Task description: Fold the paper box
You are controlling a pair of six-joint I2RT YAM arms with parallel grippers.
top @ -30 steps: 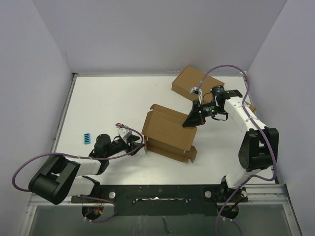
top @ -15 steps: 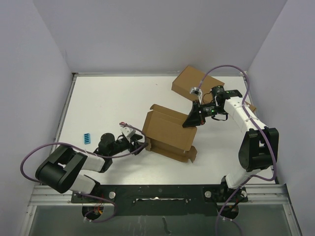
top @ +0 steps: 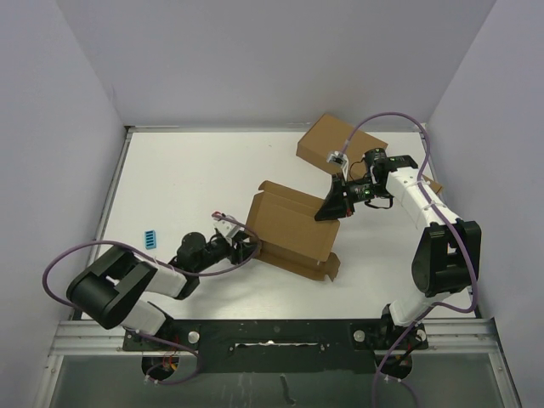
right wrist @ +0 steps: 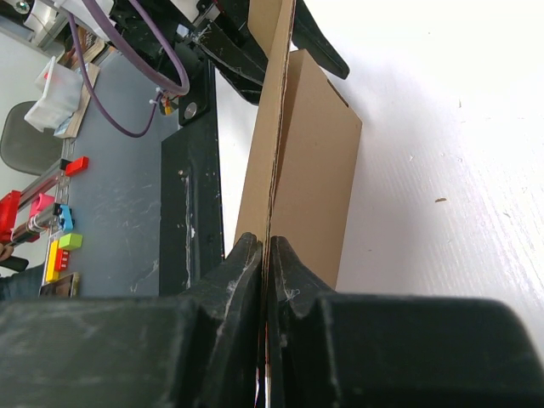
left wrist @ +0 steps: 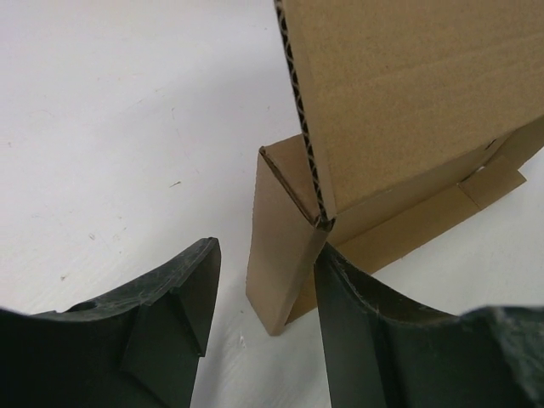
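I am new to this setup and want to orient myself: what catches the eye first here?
The half-folded paper box at the centre of the table stands out, its lid raised. The right claw is shut on the lid's edge, while the left claw stands open around a corner flap.

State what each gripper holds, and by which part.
Right gripper pinches the paper box by the edge of its raised lid. Left gripper holds nothing: its open jaws straddle a corner flap.
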